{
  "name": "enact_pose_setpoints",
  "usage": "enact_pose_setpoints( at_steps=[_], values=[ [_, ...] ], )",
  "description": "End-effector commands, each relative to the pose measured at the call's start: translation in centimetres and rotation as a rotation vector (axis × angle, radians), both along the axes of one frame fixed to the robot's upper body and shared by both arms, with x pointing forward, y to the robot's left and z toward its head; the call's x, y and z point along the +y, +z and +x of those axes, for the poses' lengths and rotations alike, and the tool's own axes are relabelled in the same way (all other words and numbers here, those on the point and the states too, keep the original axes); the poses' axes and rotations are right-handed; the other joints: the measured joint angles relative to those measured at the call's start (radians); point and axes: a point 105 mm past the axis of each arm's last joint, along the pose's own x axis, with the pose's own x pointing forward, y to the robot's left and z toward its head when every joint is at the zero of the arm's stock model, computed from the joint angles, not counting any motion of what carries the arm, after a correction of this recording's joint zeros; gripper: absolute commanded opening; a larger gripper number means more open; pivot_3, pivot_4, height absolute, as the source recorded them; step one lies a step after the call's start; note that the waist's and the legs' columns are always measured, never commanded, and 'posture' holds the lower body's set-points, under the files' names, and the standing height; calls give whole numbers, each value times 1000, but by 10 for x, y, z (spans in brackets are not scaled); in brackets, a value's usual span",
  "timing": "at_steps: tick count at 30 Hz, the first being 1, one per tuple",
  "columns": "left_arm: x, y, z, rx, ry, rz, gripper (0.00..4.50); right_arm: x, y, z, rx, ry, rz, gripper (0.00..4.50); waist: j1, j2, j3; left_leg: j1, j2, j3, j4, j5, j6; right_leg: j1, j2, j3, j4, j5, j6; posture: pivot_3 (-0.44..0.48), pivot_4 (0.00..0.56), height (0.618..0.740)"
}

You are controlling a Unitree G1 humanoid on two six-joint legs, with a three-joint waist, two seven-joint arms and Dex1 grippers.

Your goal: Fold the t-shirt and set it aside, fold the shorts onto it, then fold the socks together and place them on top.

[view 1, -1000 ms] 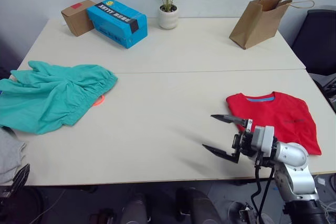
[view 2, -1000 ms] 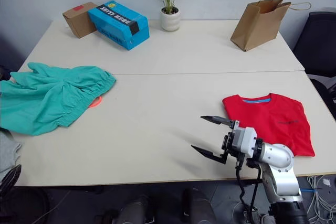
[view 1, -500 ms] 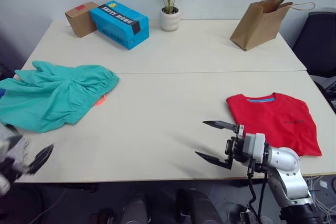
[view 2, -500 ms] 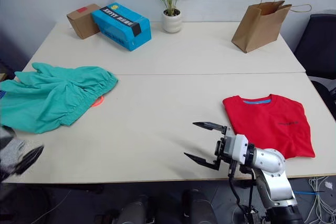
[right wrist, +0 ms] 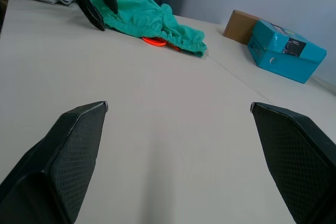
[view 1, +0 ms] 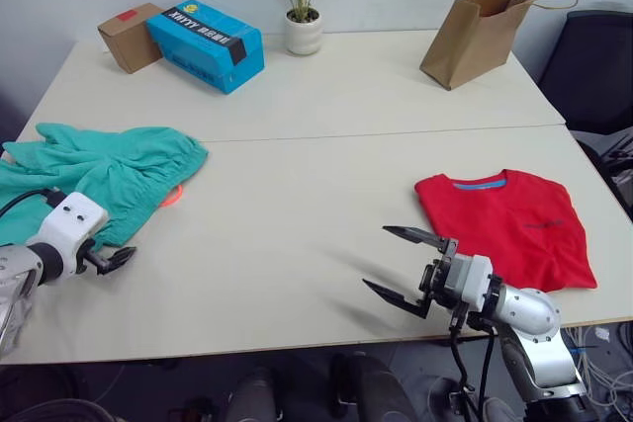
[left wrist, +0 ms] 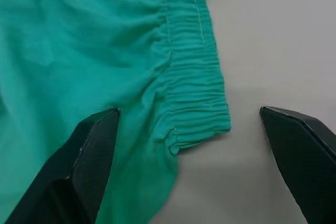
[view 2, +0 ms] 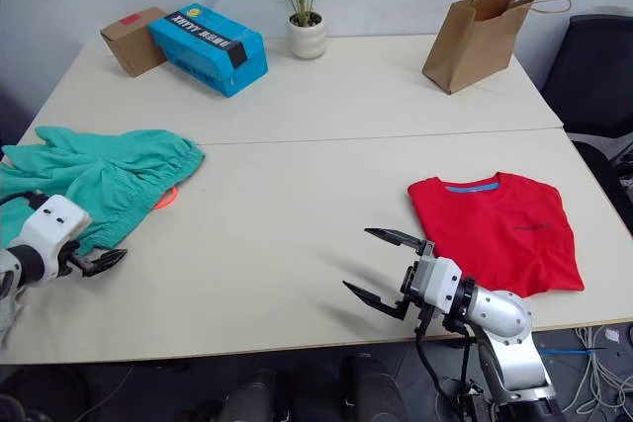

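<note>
Two grippers spread wide, both empty: right gripper point(view 1: 413, 270) by the desk's front edge beside the folded shirt point(view 1: 508, 226), left gripper point(left wrist: 199, 161) straddling the shorts' point(view 1: 99, 175) waistband corner at the left edge. Pinch that corner squarely and drag smoothly so the fabric doesn't bunch.

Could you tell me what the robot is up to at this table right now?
It is folding laundry. The red t-shirt already lies folded near the table's right edge. The left tool hangs open beside the waistband of the teal shorts, not gripping them. The right tool is open and empty above bare table.
</note>
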Motion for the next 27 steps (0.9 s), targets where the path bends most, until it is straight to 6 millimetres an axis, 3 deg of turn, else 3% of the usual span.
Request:
enact_pose_setpoints(
  at_steps=[1,5,11,14,17,21,22,25,27],
  values=[
    [9,-11,7,52,5,-10,4088,-1,8,-2,-53,-28,12,4500,1,0,0,1,0,0,0,0,0,0,0,0,1,0,0,0,150,740],
    [-3,-6,20,47,-30,-216,2864,0,5,-3,-53,-45,15,4500,3,0,0,1,0,-2,1,6,-2,1,0,-1,3,2,-3,0,150,740],
    [-22,6,34,24,-186,-226,913,-4,3,-2,-62,-75,3,4500,3,-1,0,0,-1,-4,1,8,-3,1,0,-1,5,3,-3,0,150,740],
    [-37,28,48,-76,-289,-234,31,-5,3,-2,-65,-83,1,4500,4,-2,0,0,-1,-4,1,12,0,1,0,-2,5,3,-2,0,150,740],
    [-75,52,62,-170,-499,-255,31,-8,2,-5,-58,-91,-3,4500,10,-4,0,-1,-1,-4,2,12,0,1,0,-2,5,3,-2,0,150,740],
    [-126,64,67,-193,-737,-279,31,-14,1,-4,-51,-103,-16,4500,16,-4,0,-1,-3,-3,3,13,0,1,-1,-1,5,3,-1,0,150,740],
    [-153,66,62,-193,-859,-328,31,-16,2,-3,-50,-104,-19,4500,16,-4,0,-1,-3,-2,3,13,0,1,-1,-1,5,3,0,0,150,740],
    [-205,71,48,-175,-1039,-488,31,-20,3,0,-24,-106,-15,4500,20,-4,0,-1,-4,-2,4,14,0,1,-1,-1,6,3,1,0,150,740],
    [-239,52,25,-68,-1169,-555,31,-27,6,7,-10,-131,-5,4500,17,-5,1,-1,-4,-3,5,14,0,1,0,0,6,3,1,0,150,740]
  ],
)
